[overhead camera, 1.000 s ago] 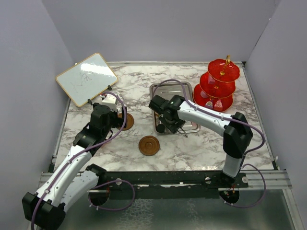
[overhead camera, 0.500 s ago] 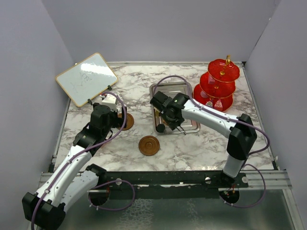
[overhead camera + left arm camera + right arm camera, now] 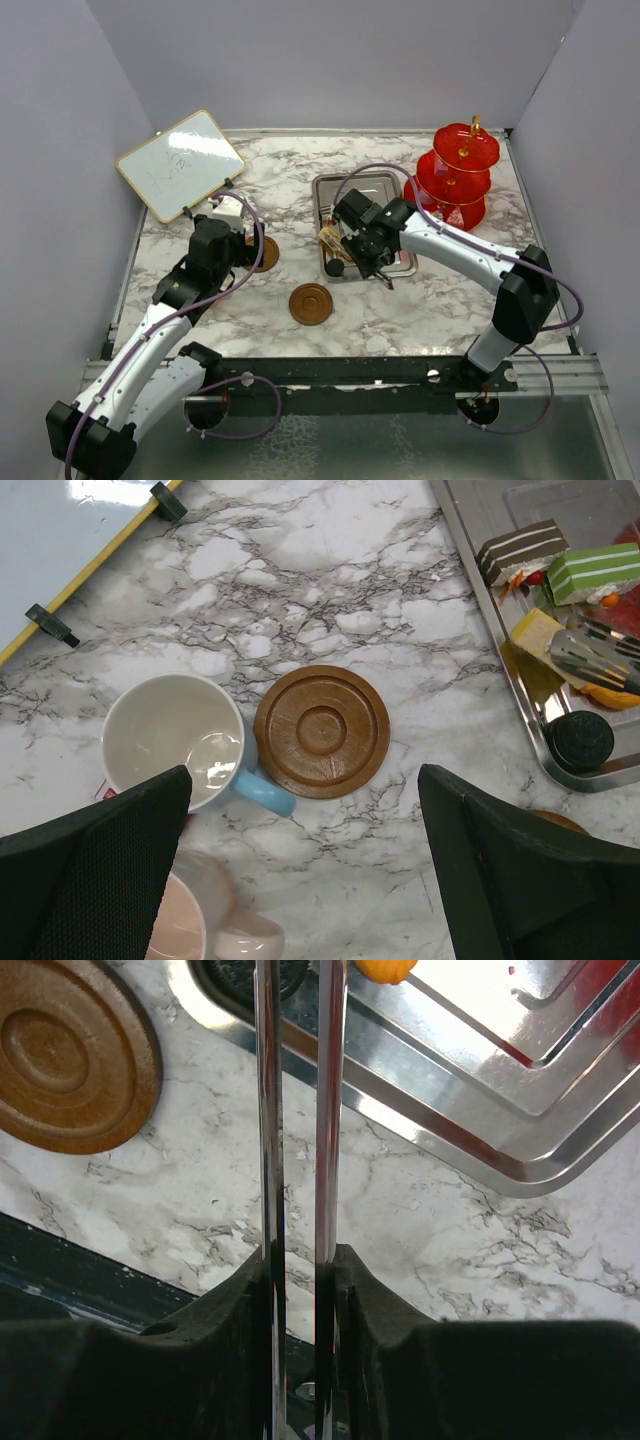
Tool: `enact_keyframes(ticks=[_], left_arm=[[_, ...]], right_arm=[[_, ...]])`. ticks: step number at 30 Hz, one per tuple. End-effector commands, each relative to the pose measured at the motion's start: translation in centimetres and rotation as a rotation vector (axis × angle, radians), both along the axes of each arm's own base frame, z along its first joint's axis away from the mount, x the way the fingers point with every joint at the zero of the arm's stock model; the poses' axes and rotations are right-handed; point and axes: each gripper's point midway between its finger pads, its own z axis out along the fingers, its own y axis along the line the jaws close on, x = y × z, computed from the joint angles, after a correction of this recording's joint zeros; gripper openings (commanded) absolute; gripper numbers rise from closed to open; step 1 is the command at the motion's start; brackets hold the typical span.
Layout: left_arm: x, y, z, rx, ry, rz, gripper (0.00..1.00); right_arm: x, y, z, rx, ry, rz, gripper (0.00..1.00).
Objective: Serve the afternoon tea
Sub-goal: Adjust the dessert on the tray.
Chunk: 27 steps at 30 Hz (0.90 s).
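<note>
Right gripper (image 3: 300,1260) clamps the steel tongs (image 3: 265,1110), tips at the yellow cake piece (image 3: 540,635) in the tray (image 3: 365,185), brown piece (image 3: 520,550) and green piece (image 3: 590,572) alongside. Left gripper (image 3: 300,810) gapes wide over two cups, blue cup (image 3: 175,742) and pink cup (image 3: 190,930). Two saucers: first saucer (image 3: 322,731) just beside the blue, second saucer (image 3: 311,303) nearer the bases. One red stand (image 3: 455,180) sits rear-right.

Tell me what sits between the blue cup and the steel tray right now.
A round brown saucer, with nothing on it, lies between the blue cup and the steel tray, close beside the cup's handle. The left wrist view shows it plainly.
</note>
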Motion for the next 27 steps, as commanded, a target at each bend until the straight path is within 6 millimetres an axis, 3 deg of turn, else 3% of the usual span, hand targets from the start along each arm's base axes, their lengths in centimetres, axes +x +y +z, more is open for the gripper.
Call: enact_keyframes(ticks=[1, 8, 14, 27], left_arm=[[0.4, -0.1, 1.6, -0.013, -0.033, -0.003, 0.99], [0.5, 0.0, 1.4, -0.007, -0.03, 0.005, 0.99], [0.5, -0.1, 1.4, -0.008, -0.025, 0.002, 0.99], [0.5, 0.1, 1.3, -0.003, -0.025, 0.009, 0.99]], right_arm=[[1.6, 1.0, 0.4, 0.158, 0.023, 0.008, 0.24], [1.9, 1.3, -0.5, 0.275, 0.103, 0.011, 0.24], [2.6, 0.3, -1.5, 0.285, 0.131, -0.025, 0.26], [4.9, -0.4, -0.3, 0.231, 0.067, -0.031, 0.37]])
